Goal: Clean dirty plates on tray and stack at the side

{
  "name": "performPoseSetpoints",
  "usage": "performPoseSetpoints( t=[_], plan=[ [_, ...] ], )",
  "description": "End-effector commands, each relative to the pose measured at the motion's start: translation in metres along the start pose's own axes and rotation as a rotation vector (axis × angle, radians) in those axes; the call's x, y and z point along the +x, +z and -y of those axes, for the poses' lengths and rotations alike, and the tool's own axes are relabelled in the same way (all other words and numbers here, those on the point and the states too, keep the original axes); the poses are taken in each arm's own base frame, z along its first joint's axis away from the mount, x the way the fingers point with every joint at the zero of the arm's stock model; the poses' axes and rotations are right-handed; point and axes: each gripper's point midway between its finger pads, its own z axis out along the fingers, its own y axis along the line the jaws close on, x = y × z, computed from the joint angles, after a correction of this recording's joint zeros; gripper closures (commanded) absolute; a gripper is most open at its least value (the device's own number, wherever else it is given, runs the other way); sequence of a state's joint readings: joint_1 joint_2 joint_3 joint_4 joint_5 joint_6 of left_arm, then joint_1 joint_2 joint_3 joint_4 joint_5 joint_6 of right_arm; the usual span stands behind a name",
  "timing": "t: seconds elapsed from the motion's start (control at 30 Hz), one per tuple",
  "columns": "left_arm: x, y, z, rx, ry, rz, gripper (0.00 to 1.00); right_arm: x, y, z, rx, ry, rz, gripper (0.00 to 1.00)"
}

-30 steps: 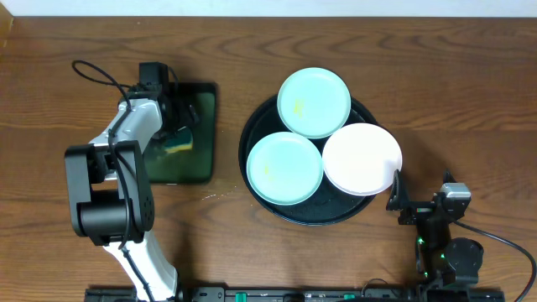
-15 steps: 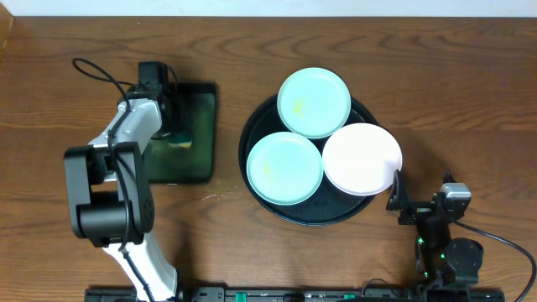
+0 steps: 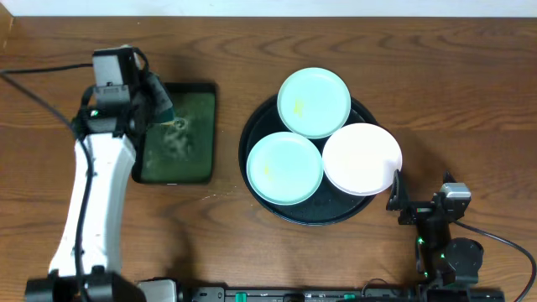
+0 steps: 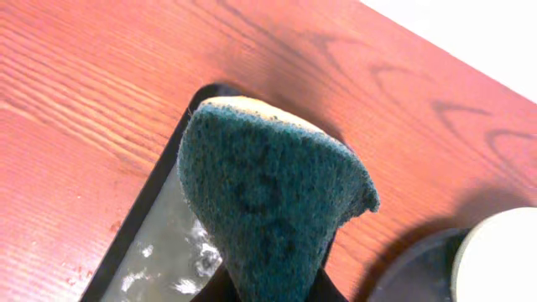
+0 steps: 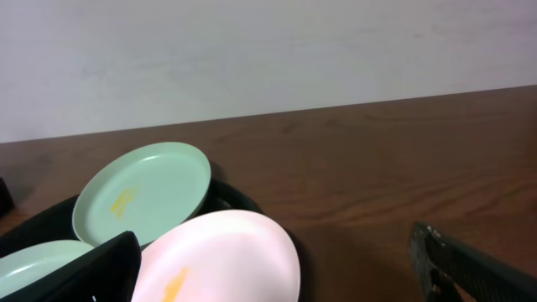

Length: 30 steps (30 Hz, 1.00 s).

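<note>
Item 1, left pincer [image 3: 158, 102]: clenched on a sponge [image 4: 268, 201]. I see the dark green scouring face towards the wrist camera, with a pale yellow layer behind it. The sponge hangs clear of the surface.

Item 2, just below that pincer and to its right: a rectangular black tray [image 3: 200, 126]. White foam is scattered over its wet floor. The sponge sits above the tray's far left part.

Item 3, right pincer [image 3: 396, 200]: released, fingers spread wide, nothing between them. It sits low over the bench [image 3: 470, 84], just outside the rim of the tray [image 3: 252, 186], which is round, black and glossy.

Item 4, left and slightly ahead of the right pincer and nearest to it: the white plate [image 5: 226, 252], with a yellow smear on it. Its edge reaches out past the tray's rim on the pincer's side.

Item 5, ahead and left of the right pincer: a mint plate [image 3: 284, 167], also marked yellow, lying on the tray.

Item 6, farthest from the right pincer: a second mint plate [image 3: 313, 101] with a yellow streak, at the tray's far rim. I see all three plates meeting near the tray's middle. I cannot tell which edge lies over which.
</note>
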State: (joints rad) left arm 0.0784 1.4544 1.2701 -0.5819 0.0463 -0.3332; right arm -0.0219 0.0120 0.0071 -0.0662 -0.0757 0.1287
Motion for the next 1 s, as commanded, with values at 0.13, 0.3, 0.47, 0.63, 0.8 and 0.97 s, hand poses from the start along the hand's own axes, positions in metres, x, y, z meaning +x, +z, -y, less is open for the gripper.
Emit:
performPoseSetpoints(
  t=[0.13,0.3,0.47,0.63,0.8,0.97],
  plan=[
    [0.036,0.054,-0.017,-0.053,-0.032,-0.109,0.93,0.001,0.000,-0.001,-0.004,-0.007,-0.001,0.01],
    [0.070,0.106,-0.028,-0.069,-0.041,-0.214,0.92,0.001,0.000,-0.001,-0.004,-0.007,-0.001,0.01],
    [0.044,0.078,-0.014,-0.019,-0.044,-0.151,0.93,0.001,0.000,-0.001,-0.004,-0.007,-0.001,0.01],
    [0.006,0.007,0.004,0.053,-0.036,0.005,0.92,0.001,0.000,-0.001,-0.004,-0.007,-0.001,0.01],
    [0.009,0.004,-0.001,0.003,-0.019,0.049,0.92,0.001,0.000,-0.001,-0.004,-0.007,-0.001,0.01],
    [0.064,0.080,-0.028,-0.091,-0.008,-0.085,0.92,0.001,0.000,-0.001,-0.004,-0.007,-0.001,0.01]
  ],
)
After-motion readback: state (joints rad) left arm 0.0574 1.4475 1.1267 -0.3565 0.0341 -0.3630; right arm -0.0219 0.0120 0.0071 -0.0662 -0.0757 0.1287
